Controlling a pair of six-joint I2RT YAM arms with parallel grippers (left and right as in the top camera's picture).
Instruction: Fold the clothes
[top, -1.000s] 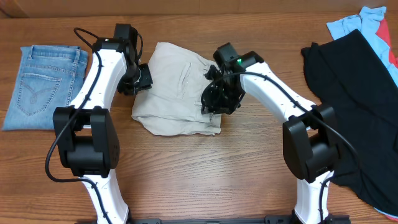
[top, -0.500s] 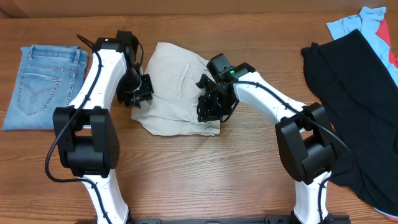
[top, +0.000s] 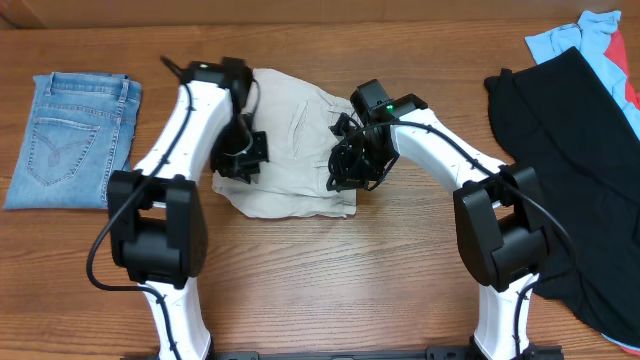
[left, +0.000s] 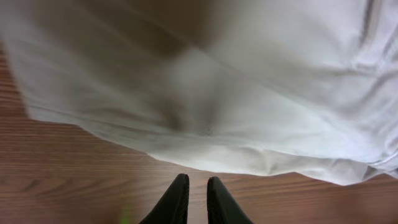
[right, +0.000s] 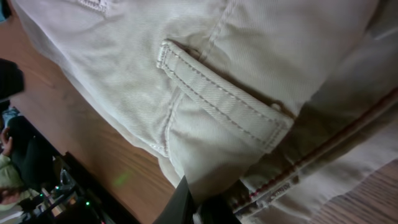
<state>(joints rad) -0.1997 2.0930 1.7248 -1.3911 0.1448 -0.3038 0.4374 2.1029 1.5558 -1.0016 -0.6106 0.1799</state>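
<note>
Item: shorts (top: 290, 165), one pair, pale beige cotton; location: middle of the wooden surface (top: 350, 270), towards its far side, between the two arms. Hazards, as judged: the right fingers (right: 185, 198) are closed on a thin pinch of cloth at the edge just below a belt loop (right: 224, 106), so a pull may slip off the fabric or lift the top layer alone, which would part the layers and skew the fold; the left fingers (left: 176, 200) stand almost together with a narrow gap, holding nothing, over the shorts just inside the near hem; if a lift starts now, probably only the right side rises and the left side drags and bunches; a low sweep by the left fingers could also scrape the surface or push the hem under itself. Appearance: a lumpy, roughly rectangular heap, not flat; the near edge is uneven, with an under-layer showing at the near right corner; soft creases and a pocket line run across the top; the weave is fine twill, with double stitching on the belt loop and a seam (right: 323, 152) flecked with red thread running into the right grip; the left wrist view is blurred, so hem detail there is unclear. Surroundings: blue jeans (top: 70, 140) folded at the left end of the surface, well apart; black garment (top: 580, 170) spread at the right end; blue and red garment (top: 600, 35) at the far right corner, partly under the black one.
</note>
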